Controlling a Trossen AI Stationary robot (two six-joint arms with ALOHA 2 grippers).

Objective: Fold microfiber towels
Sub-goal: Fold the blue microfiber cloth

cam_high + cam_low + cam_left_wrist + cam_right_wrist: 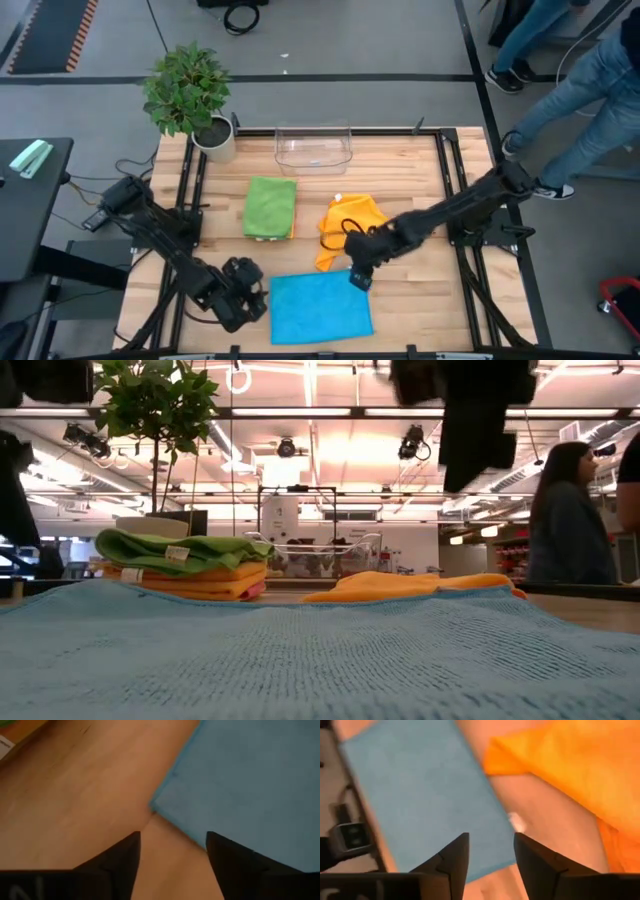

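Observation:
A blue towel [320,307] lies flat near the table's near edge, also in the low view [320,650]. A crumpled orange towel [348,228] lies beyond it. A folded stack with a green towel [270,206] on top of orange and pink ones [190,582] sits left of centre. My left gripper [172,845] is open, just above the blue towel's far left corner [155,809]. My right gripper [491,851] is open above the blue towel's far right edge [485,800], next to the orange towel [560,765].
A clear plastic bin [313,148] stands at the table's far edge. A potted plant [190,95] stands at the far left corner. People stand beyond the table's right side [580,90]. Bare wood shows between the stack and the blue towel.

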